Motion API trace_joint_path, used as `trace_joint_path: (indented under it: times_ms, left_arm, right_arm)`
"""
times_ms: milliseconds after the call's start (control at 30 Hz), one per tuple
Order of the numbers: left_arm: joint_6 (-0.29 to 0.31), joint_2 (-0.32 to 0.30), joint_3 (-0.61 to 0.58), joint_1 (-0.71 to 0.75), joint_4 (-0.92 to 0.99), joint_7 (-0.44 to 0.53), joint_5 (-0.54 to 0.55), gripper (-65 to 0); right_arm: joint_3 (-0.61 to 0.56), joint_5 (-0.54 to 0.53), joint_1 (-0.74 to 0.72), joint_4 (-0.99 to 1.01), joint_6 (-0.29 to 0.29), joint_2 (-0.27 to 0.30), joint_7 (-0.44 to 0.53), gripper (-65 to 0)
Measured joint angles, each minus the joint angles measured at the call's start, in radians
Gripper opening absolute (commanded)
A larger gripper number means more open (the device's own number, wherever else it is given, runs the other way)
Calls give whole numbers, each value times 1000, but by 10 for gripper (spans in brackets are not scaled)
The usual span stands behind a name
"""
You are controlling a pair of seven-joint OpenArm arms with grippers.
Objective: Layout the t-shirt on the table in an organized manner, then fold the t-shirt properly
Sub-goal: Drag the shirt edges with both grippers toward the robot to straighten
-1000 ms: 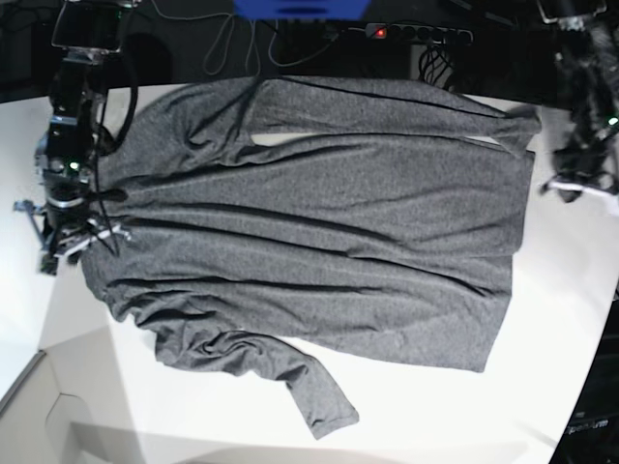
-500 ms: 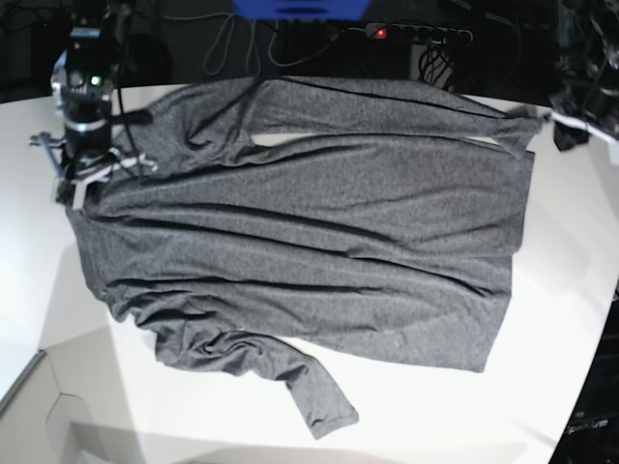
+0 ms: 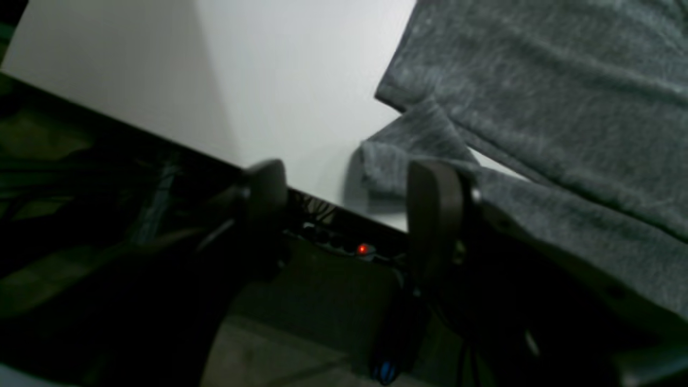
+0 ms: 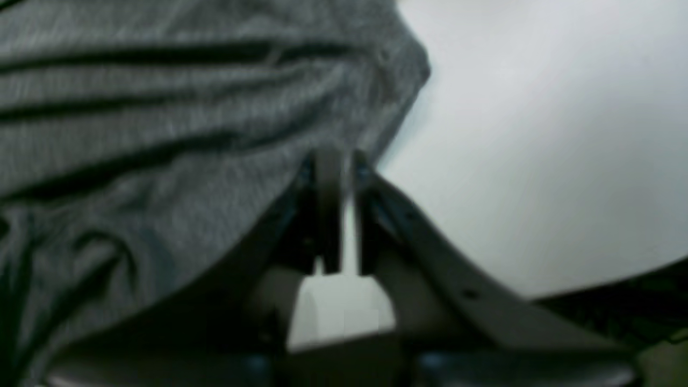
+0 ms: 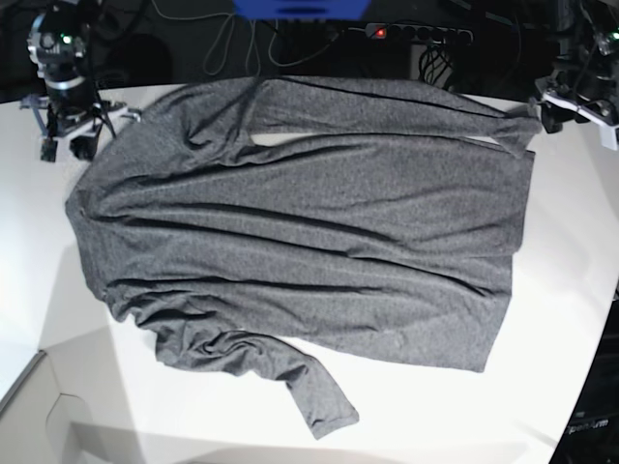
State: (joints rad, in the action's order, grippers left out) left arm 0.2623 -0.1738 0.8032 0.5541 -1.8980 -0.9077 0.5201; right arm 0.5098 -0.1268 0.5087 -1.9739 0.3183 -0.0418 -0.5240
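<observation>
Black arms — green status lights

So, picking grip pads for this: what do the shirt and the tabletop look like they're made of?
The t-shirt looks like thin, soft knit jersey, matte heathered charcoal: speckled grey weave and many loose wrinkles. The table looks like a hard, smooth white board, perhaps laminate or painted; it shows soft shadows and a faint sheen, no grain.

Legible text, labels, brands, numbers, signs: none found in any view.

- t-shirt: plain heathered grey, no print or visible tag.
- table: bare white, unmarked.
- power strip, far edge: one red lit switch, no readable lettering.
- blue object, far edge: no wording can be made out.
- Wrist views: too blurred for any marking.
</observation>
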Motion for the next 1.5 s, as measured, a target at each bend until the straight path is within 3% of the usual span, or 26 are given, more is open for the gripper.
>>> trace_joint_path:
  times_ms: [100, 200, 633, 833, 1100, 1200, 1367, 1500]
  left_arm:
    - [0, -1, -1, -1, 3, -1, 0, -298]
    - [0, 0, 0, -16, 8, -2, -1, -298]
    - [0, 0, -70, -56, 130, 7, -4, -298]
    - [0, 0, -74, -56, 179, 75, -5, -301]
    - [0, -10, -130, -81, 229, 81, -5, -305]
    - [0, -9, -130, -84, 228, 74, -4, -372]
    - [0, -9, -128, -92, 227, 80, -1, -650]
    - [0, -9, -124, -91, 223, 73, 0, -650]
  right_arm:
    - [32, -1, 25, 0, 71, -19, -3, -390]
    - [61, 2, 39, 0, 118, -44, 12, -332]
    - [64, 3, 69, 2, 134, -53, 4, -330]
    - [63, 3, 73, 2, 134, -53, 5, -330]
    - [63, 3, 76, 2, 134, -53, 4, -330]
    - [63, 6, 94, 2, 134, -55, 2, -330]
    - [63, 7, 93, 2, 134, -55, 5, -330]
    - [66, 7, 93, 2, 134, -55, 4, -330]
